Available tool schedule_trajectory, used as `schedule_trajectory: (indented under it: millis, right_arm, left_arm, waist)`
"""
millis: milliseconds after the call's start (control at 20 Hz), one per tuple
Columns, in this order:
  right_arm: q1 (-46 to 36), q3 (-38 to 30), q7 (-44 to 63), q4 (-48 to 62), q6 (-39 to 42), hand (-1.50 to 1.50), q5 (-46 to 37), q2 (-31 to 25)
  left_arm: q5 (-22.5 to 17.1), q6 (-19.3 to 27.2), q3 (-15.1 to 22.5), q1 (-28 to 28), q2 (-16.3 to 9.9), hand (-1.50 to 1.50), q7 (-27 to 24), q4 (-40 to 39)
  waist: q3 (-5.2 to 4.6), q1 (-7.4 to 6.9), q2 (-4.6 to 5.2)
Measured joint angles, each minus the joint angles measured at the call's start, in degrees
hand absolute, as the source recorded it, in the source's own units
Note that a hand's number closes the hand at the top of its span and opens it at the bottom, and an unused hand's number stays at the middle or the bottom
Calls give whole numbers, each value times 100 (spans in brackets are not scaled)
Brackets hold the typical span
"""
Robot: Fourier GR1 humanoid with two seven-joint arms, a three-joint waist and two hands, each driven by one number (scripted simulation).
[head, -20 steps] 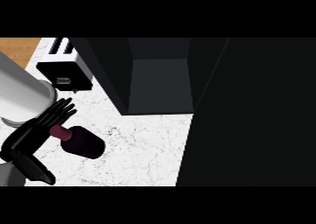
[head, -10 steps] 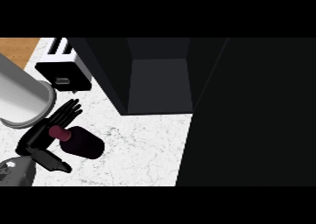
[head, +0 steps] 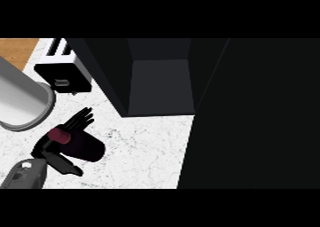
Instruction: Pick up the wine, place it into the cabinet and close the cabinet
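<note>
The wine (head: 78,145) is standing upright on the white marbled table (head: 146,150), its dark red neck pointing up-left and its black body pointing down-right. It is sitting near the table's left part, well apart from the open cabinet (head: 159,82), whose dark inside is facing the view just above and to the right. The cabinet door (head: 260,115) is standing wide open as a large black panel filling the right side, presumably so the bottle can go in before it is closed.

The hand (head: 57,146) at the view's left is wrapping the bottle at its neck end: fingers are fanning out above the neck towards the toaster (head: 64,73), and the thumb is reaching under the body towards the lower edge. The bottle is standing between fingers and thumb, so the hand seems to be closing in a grasp while the bottle is resting on the table; whether it is lifted at all is hard to tell. A grey forearm (head: 21,175) is coming in from the lower left. A large grey cylinder (head: 15,99) is crossing the upper left. No other hand is showing.
</note>
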State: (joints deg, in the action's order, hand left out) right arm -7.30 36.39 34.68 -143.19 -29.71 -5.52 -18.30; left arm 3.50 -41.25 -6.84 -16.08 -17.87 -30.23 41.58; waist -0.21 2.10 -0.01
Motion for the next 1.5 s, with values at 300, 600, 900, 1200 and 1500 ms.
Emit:
schedule_trajectory:
  millis: [300,600,900,1200,1500]
  right_arm:
    - [26,56,-62,-5,-117,-150,10,-101]
    - [-89,1,-35,9,-169,-150,30,-213]
    - [-68,110,-125,16,-260,-150,35,-289]
    - [27,125,-215,1,-314,-150,43,-460]
    - [-38,37,-130,-14,-394,-150,65,-562]
  left_arm:
    - [94,58,243,-109,-59,-150,-297,-415]
    - [120,264,439,-221,71,-150,-603,-701]
    - [-91,200,463,-303,85,150,-715,-897]
    - [-104,398,569,-354,87,150,-999,-982]
    - [-43,735,744,-294,111,150,-1412,-853]
  waist:
    - [-2,2,-4]
    - [-3,-10,-2]
    - [0,-17,-10]
    - [0,-11,-11]
    - [3,-38,-18]
